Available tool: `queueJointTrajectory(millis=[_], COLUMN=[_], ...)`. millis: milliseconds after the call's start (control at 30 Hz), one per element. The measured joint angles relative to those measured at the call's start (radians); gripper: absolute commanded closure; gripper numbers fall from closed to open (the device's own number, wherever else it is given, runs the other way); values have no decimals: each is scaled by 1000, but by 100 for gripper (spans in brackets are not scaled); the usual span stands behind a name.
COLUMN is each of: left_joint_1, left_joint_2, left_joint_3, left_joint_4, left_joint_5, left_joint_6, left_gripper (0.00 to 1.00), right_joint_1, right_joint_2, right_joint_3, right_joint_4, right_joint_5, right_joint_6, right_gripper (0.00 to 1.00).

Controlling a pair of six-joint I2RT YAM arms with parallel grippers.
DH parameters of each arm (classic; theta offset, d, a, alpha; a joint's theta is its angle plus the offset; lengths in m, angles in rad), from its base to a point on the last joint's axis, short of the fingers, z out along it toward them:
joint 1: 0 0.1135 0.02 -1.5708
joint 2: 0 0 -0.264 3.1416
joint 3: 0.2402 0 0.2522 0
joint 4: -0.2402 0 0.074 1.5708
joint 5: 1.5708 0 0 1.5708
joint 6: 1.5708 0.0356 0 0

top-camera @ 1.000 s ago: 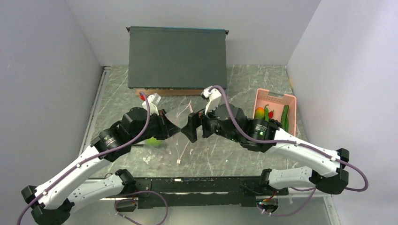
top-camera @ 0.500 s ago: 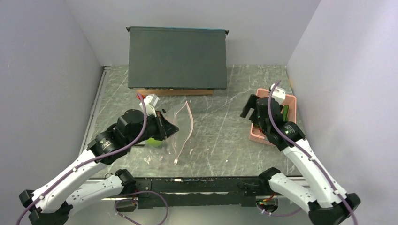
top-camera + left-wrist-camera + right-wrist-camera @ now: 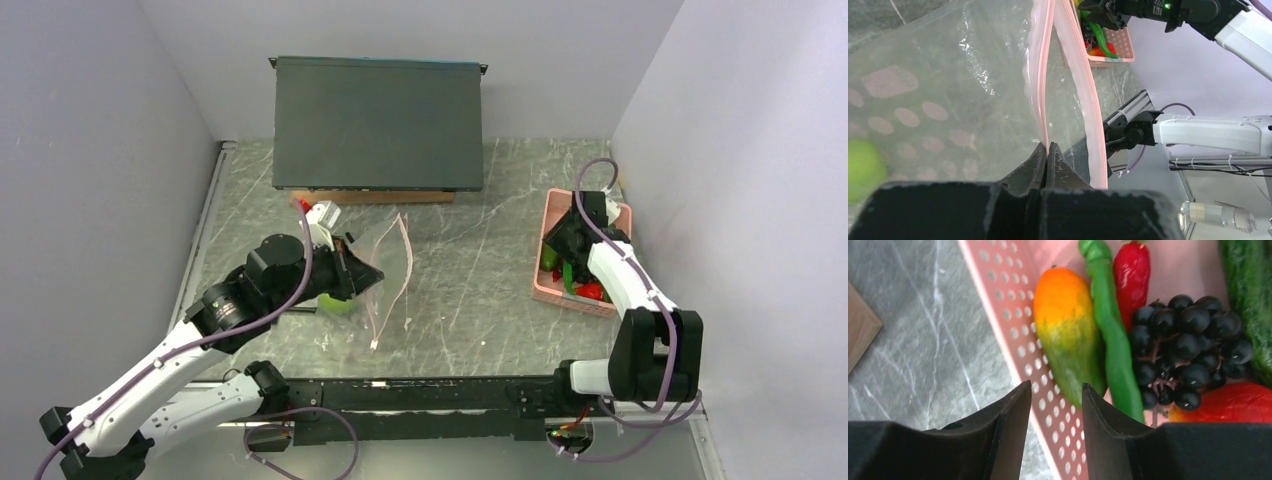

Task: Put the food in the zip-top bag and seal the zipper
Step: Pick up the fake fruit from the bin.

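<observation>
Zip-top bag (image 3: 392,268) is held up above the surface. Left gripper (image 3: 1047,150) is clenched on one zipper (image 3: 1038,75) lip; a slip would collapse the mouth. Right gripper (image 3: 1055,390), narrowly parted and empty, hangs over the pink basket (image 3: 1018,340) wall beside the orange-yellow piece (image 3: 1068,330) and may snag the wall. Lime-green fruit (image 3: 863,167) appears to be inside the bag.

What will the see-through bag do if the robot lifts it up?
Probably flop and sag: the zip-top bag is thin and crinkled, and the left gripper pinches only its pink zipper. It likely weighs very little. The round lime-green fruit behind the plastic may roll.
</observation>
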Motion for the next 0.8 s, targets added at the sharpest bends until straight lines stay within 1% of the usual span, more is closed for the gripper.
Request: queueJointTrajectory(millis=[67,267,400,600,700,767,800], left_joint_1=[0,0,0,0,0,0,0], left_joint_2=[-2,10,43,63,59,59,59], left_joint_3=[-10,-24,-23,-23,-23,-23,-23], left_joint_4=[14,44,45,48,54,55,55], left_joint_5=[8,27,36,48,48,50,52], left_joint_6=[0,-1,-4,-14,-17,-18,-20], left_gripper=[100,100,100,100,100,100,100], right_joint_1=[-24,-65,-65,-69,-69,-69,-69], right_joint_2=[26,73,127,181,200,205,204], right_joint_3=[-2,-37,-39,-39,-39,-39,-40], right_joint_4=[24,98,151,207,225,233,234], right_joint_5=[2,4,-16,-59,-68,-68,-67], right_joint_6=[5,9,8,-3,-5,-7,-10], right_gripper=[56,50,40,33,33,37,41])
